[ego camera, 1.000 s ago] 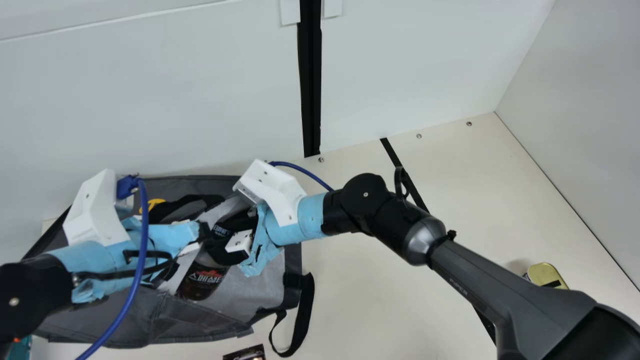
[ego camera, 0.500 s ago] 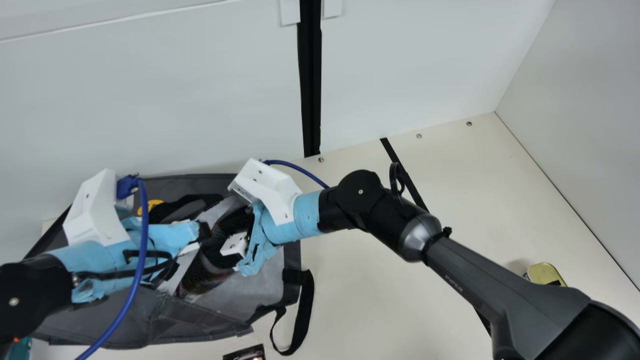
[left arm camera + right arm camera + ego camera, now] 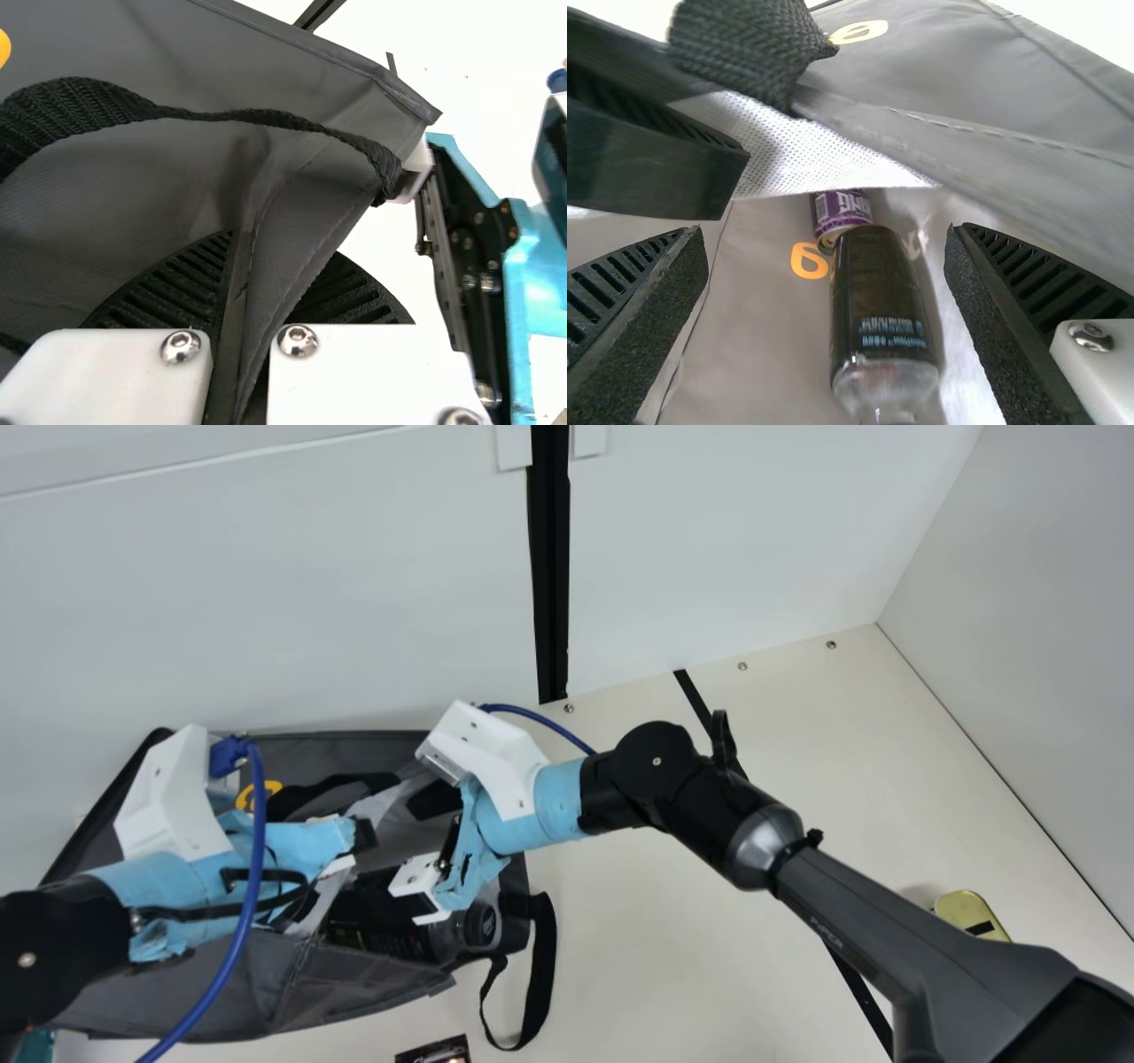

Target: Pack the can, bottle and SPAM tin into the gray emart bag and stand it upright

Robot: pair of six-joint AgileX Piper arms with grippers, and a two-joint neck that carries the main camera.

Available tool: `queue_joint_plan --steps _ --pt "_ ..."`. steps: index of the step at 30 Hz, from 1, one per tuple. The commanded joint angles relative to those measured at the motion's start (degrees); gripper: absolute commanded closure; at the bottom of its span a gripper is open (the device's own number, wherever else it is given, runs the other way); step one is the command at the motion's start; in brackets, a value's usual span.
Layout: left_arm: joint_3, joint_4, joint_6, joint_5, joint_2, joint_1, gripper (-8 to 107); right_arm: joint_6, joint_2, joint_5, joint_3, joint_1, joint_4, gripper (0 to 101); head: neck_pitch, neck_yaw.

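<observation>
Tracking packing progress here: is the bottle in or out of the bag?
In: the bottle lies inside the gray bag, near the purple can.

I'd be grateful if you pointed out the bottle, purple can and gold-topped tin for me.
Bottle [image 3: 879, 297], right wrist view: on its dark body.
Purple can [image 3: 843, 207], right wrist view: on its purple side.
Gold-topped tin [image 3: 963, 911], main view: on its gold top.

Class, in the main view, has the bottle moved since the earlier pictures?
Yes. Against the black wall strip, the bottle has swung from a slant up toward it to nearly crosswise, cap toward the view's right.
</observation>
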Motion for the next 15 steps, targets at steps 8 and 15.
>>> queue_joint_plan --steps 8,15 --pt "0.0 0.0 0.0 0.0 0.0 0.0 107 -0.04 -3.26 1.81 2.27 -2.0 -0.43 6 -1.3 -0.14" --pt "0.0 0.0 0.0 0.0 0.0 0.0 107 1.24 -6.65 1.71 4.31 -3.52 -1.73 6 -1.3 -0.14"
